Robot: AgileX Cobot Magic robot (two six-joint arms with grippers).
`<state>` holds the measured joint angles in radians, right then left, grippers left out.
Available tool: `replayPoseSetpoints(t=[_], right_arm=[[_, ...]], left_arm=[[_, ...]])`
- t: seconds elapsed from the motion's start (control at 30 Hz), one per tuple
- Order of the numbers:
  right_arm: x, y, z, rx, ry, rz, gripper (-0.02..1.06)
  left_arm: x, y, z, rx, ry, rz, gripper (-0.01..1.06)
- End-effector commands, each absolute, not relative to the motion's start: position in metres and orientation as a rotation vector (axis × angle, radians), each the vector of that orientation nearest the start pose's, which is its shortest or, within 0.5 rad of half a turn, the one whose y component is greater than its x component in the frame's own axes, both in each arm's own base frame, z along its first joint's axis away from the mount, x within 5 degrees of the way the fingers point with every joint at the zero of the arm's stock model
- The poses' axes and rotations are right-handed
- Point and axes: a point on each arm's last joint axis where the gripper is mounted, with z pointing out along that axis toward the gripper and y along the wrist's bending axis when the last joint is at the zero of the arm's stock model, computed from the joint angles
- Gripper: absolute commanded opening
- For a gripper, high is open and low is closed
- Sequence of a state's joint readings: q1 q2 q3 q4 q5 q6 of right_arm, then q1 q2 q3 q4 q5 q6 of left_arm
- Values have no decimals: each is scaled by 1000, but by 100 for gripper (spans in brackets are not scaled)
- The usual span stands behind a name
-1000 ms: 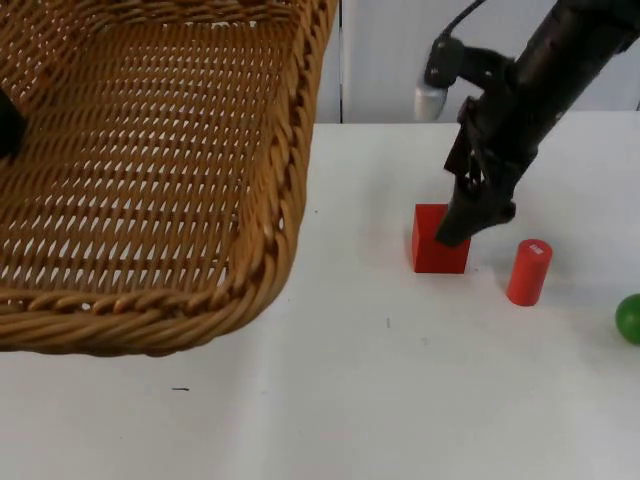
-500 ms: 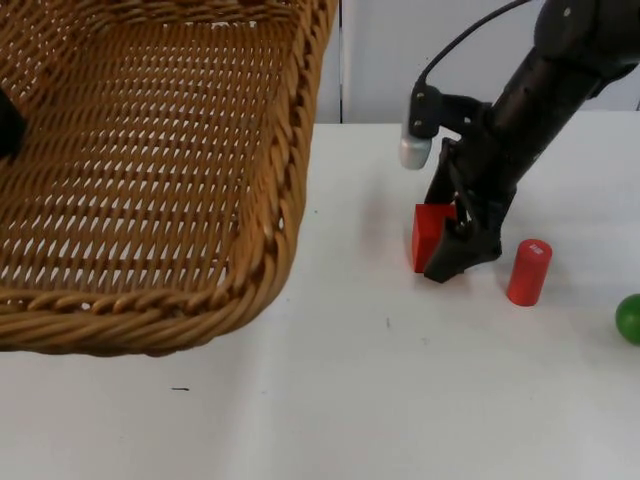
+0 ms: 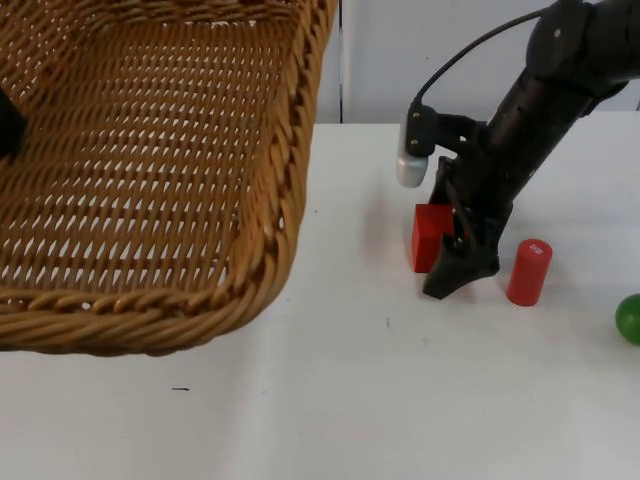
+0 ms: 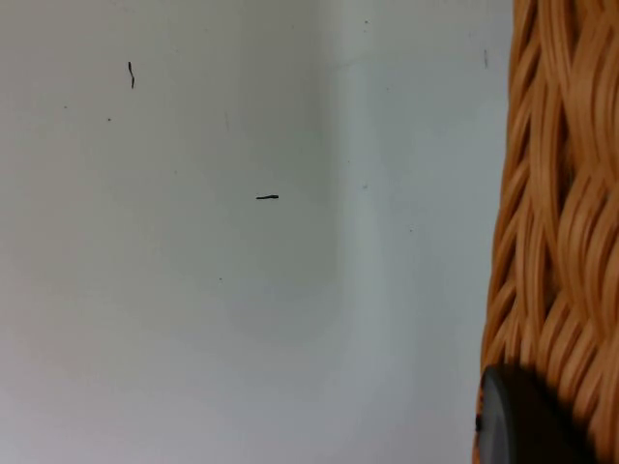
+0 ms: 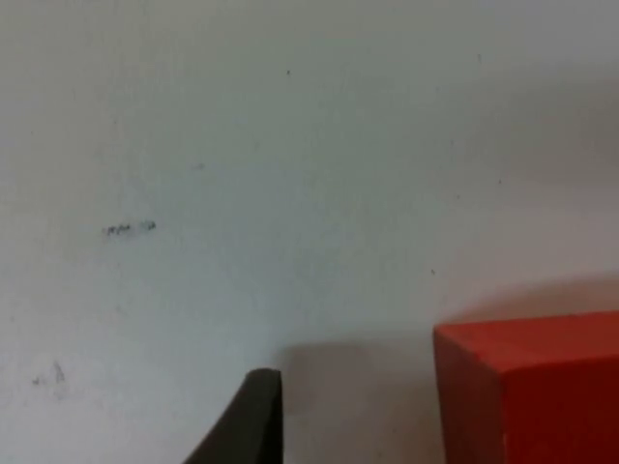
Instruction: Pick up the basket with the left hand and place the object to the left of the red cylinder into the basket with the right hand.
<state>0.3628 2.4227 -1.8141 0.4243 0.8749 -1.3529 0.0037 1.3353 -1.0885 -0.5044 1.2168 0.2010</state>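
Right gripper point(image 3: 458, 268) down at table point(image 3: 350, 400) level, apparently open astride red cube point(image 3: 431, 237), which sits just left of red cylinder point(image 3: 528, 271); left gripper point(image 4: 522, 425) clamped on basket point(image 3: 150, 170) rim, held aloft well left.

White table top point(image 3: 400, 400), few small dark marks; grey partition wall point(image 3: 400, 60) behind.
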Motion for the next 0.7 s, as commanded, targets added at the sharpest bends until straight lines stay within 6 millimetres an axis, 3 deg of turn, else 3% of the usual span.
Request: replayPoseSetpoints(t=[0.0,0.37,0.67], right_arm=[[442,203,93,-1893,2073,325,104],[445,203,93,-1875,2063,297,90],[446,203,94,-1865,2058,283,61]], left_arm=[[240,-44,314,78,2805,-728,0],[240,-45,314,59,2804,-742,0],[240,-46,315,50,2800,-757,0]])
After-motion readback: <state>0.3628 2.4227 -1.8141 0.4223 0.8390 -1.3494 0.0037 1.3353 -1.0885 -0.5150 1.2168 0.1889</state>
